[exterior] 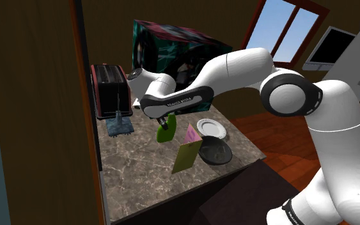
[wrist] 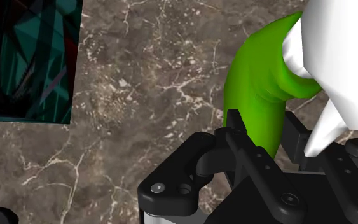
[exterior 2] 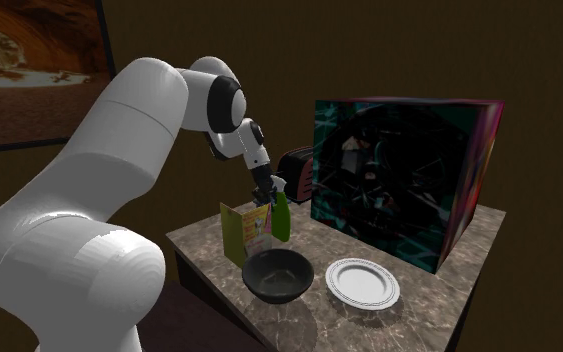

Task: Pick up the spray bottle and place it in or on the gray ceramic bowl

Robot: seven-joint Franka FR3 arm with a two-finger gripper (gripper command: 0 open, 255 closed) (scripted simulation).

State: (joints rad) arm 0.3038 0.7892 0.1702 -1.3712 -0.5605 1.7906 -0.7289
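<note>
The black gripper is clamped on the green spray bottle just below its white head, one finger pressed against each side of the neck. The bottle hangs over the marble counter, near the yellow-green carton; whether its base clears the stone is hard to tell. The dark gray bowl sits beyond the carton, beside a white plate.

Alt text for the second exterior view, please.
A white robot arm's black fingers clasp a green spray bottle over a marble table, just beyond a dark bowl. A white plate lies beside the bowl; a yellow-green carton, a toaster and a big dark patterned box stand nearby.
</note>
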